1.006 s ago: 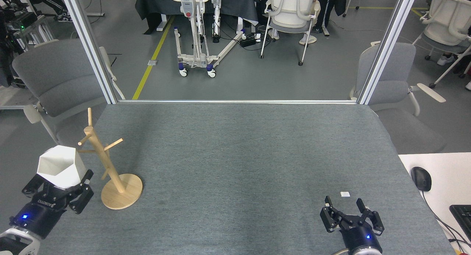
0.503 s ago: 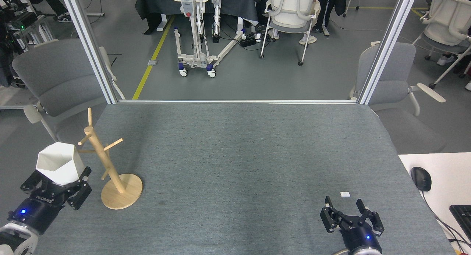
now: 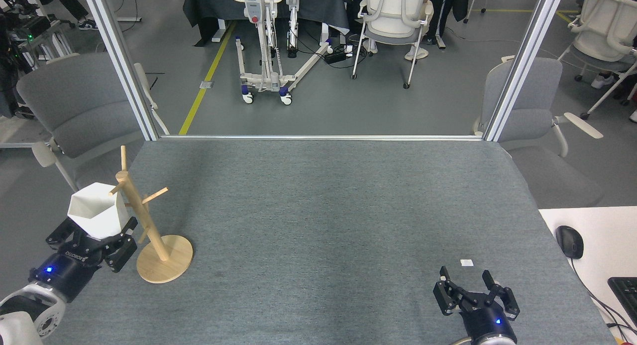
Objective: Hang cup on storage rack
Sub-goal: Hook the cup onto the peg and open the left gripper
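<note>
Left gripper (image 3: 97, 235), black, lower left of the frame: fingers clamped around the base of the white matte faceted mug with a hexagonal rim (image 3: 96, 215). Mug is held upright, opening up, off the table. Its right side sits right against the light natural-wood mug tree (image 3: 144, 220); one short peg overlaps the rim at upper right, can't tell if they actually touch. Mug handle not visible from this view.

Mug tree: slim post leaning slightly up-left in the picture, several angled dowel pegs, round disc base flat on the grey felt-covered table (image 3: 318, 210), left side of the frame near the table's left edge. No peg carries the mug.

Right gripper (image 3: 467, 280), black, lower right of the frame: fingers spread apart, holding nothing, hovering low over the table. Small white scrap (image 3: 466, 262) lies on the felt just above it in the picture, not touching.

Far right edge: white desk surface (image 3: 592, 225) with a black computer mouse (image 3: 569, 241) and the corner of a black keyboard (image 3: 624, 290).

Background: aluminium frame posts at upper left and upper right, grey chairs beside both table corners, white wheeled stand (image 3: 264, 51) top centre on the grey floor, yellow floor line beside it.
</note>
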Controlling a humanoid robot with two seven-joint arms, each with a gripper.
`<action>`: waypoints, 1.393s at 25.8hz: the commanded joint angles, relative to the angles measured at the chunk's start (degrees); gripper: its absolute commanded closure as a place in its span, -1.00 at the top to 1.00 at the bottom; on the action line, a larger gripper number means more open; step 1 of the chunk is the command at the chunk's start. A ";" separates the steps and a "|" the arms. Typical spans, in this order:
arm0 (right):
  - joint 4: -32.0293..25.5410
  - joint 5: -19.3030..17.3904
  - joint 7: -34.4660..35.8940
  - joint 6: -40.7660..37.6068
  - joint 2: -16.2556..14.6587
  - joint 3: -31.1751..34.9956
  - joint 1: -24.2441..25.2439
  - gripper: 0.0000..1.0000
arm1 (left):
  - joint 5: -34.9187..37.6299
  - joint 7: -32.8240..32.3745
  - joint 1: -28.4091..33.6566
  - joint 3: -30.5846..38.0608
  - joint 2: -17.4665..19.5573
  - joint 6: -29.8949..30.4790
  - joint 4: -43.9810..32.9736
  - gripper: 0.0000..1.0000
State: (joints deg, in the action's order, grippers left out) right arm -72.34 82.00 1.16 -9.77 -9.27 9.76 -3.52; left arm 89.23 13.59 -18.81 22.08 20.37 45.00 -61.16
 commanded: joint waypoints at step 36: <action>0.97 0.00 -0.20 0.02 0.04 0.35 -0.35 0.99 | -2.57 -2.25 2.64 3.41 0.20 0.00 2.36 0.98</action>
State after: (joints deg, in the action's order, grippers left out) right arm -71.39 82.00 0.63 -9.85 -9.23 10.11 -3.83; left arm 86.91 11.25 -17.31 24.29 20.50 45.00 -58.59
